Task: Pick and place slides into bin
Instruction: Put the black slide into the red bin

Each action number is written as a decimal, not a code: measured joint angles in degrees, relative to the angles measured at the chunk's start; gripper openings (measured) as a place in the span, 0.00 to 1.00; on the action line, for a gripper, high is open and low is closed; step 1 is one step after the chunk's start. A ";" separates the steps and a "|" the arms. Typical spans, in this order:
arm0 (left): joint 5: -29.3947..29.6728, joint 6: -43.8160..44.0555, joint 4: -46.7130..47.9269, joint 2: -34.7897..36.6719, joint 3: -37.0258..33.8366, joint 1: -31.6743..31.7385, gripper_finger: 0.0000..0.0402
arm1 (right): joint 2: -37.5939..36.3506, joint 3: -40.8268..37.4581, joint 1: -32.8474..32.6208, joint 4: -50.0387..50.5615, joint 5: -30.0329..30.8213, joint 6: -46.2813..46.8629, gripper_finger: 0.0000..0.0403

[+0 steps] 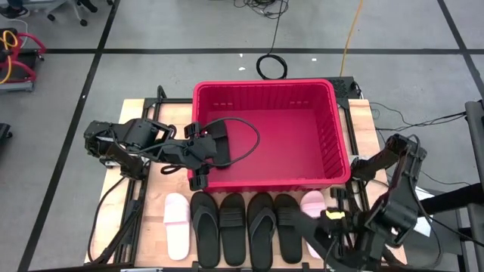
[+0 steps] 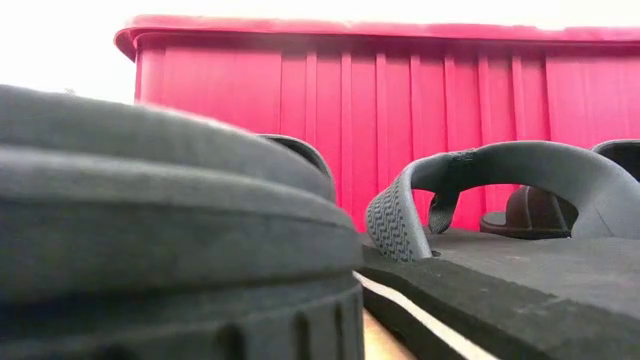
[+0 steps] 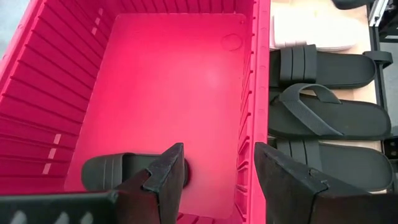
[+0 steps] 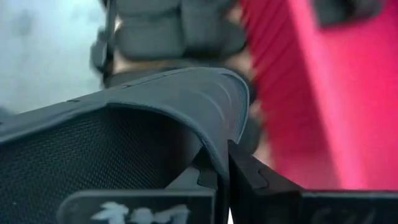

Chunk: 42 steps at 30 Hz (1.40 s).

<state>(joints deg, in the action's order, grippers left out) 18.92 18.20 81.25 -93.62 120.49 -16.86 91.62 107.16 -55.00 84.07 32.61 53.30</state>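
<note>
The left pincer (image 1: 198, 151) hangs spread over the bin (image 1: 336, 128), above one black slide (image 3: 118, 171) inside. The right pincer (image 4: 217, 171), near the bench's front right corner, pinches a black slide strap (image 4: 186, 93); I think carrying the slide to the bin comes next.

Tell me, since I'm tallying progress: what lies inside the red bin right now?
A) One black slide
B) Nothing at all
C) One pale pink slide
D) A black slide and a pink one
A: the left wrist view shows a single black slide lying on the floor of the bin, with the rest of the floor bare.
</note>
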 joint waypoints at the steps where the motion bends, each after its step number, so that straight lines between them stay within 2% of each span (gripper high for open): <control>1: 0.00 0.00 -0.04 0.00 0.00 0.00 0.48 | -0.37 0.60 1.29 -0.14 1.71 -2.57 0.00; 5: 0.00 0.35 -0.11 0.00 0.00 0.00 0.48 | -2.30 1.65 6.74 -1.47 6.74 -12.98 0.00; 12: 0.12 2.07 -1.01 0.00 0.00 0.00 0.48 | -6.63 1.76 18.26 -11.72 12.67 -37.34 0.00; 16: 1.87 4.68 -1.05 0.00 0.00 -0.02 0.48 | -7.59 1.76 27.17 -16.37 13.62 -49.94 0.00; 22: 1.99 6.98 -1.07 0.00 0.00 -0.02 0.48 | -7.13 -0.02 41.44 -24.20 5.62 -65.92 0.00; 29: 2.14 8.09 -1.49 0.66 0.00 -0.15 0.48 | -7.10 -10.20 54.80 -33.81 -3.79 -77.92 0.00; 33: 3.59 8.48 -2.07 2.05 0.04 -0.17 0.48 | -7.02 -18.52 59.33 -45.49 -7.84 -83.32 0.00; 38: 5.24 10.95 -3.18 4.20 0.04 -0.11 0.48 | -7.02 -28.44 62.38 -58.88 -8.69 -90.49 0.00; 42: 6.24 9.21 -3.60 5.30 0.04 -0.11 0.48 | -6.53 -35.56 63.75 -69.03 -8.71 -91.89 0.00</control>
<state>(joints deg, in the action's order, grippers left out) 25.16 27.40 77.65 -88.32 120.53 -16.97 85.09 71.61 8.75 15.04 23.90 -38.59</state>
